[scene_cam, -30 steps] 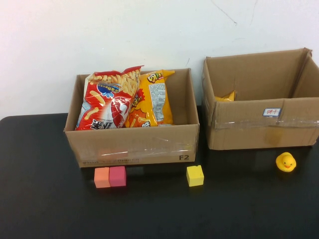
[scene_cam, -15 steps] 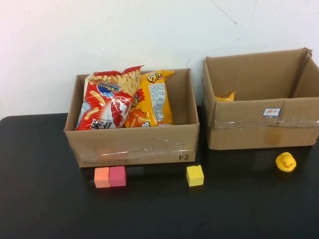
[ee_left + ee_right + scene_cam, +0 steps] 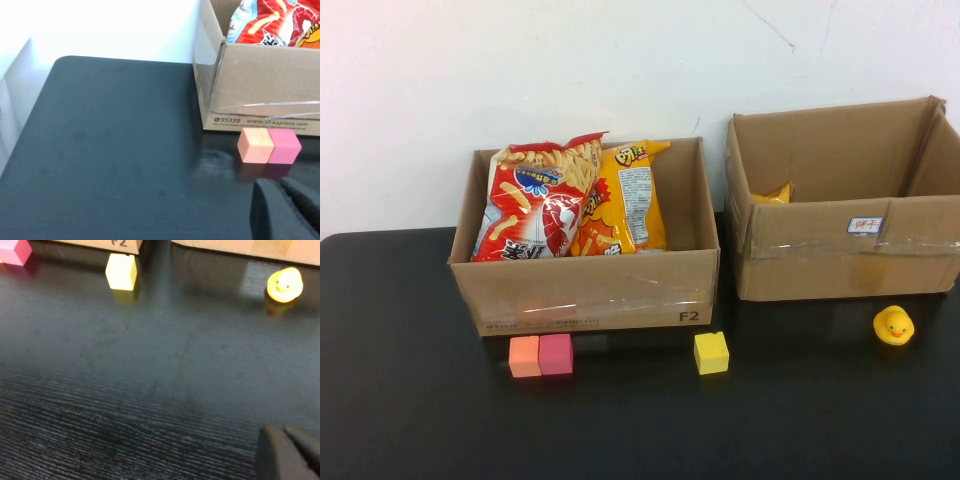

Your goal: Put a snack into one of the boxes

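Nothing is moving since before. We are keeping our left gripper clenched near the pink foam cube, right gripper clenched, red snack bag sitting inside the left cardboard box.

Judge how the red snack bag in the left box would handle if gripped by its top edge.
The red snack bag looks puffed, so probably light and crushable. Its glossy film may slip. Leaning on the orange bag, it would likely sag.

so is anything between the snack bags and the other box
Only the box walls. The red bag and orange bag stand in the left box; the right box is open-topped. Both grippers sit low, away.
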`<state>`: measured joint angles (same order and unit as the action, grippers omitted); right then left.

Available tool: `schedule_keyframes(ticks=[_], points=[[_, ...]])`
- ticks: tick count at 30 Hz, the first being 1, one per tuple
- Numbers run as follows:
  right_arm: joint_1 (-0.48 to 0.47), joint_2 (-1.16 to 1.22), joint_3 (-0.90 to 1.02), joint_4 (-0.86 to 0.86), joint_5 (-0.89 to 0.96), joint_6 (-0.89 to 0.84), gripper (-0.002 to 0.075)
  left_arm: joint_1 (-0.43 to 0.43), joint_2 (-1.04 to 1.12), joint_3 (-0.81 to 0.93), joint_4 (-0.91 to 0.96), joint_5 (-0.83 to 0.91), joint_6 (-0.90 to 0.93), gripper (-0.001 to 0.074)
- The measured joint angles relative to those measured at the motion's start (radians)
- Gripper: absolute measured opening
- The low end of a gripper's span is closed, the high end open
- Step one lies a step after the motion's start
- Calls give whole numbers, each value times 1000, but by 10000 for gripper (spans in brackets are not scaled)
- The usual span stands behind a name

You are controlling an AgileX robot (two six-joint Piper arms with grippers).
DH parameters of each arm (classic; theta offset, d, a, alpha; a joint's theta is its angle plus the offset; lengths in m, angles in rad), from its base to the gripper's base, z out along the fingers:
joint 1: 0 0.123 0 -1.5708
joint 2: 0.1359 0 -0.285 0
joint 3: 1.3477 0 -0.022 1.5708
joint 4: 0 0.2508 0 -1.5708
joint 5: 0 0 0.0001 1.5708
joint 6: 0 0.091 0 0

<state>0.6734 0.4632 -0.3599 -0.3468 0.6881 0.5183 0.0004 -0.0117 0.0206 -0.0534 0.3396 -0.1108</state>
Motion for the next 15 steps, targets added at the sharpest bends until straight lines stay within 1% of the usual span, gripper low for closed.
schedule_keyframes(ticks=[7,15], points=[[0,0,0,0,0,0,-1,0,0,-1,-58,6,19,-1],[0,0,0,0,0,0,-1,0,0,-1,-137,8,129,-1]])
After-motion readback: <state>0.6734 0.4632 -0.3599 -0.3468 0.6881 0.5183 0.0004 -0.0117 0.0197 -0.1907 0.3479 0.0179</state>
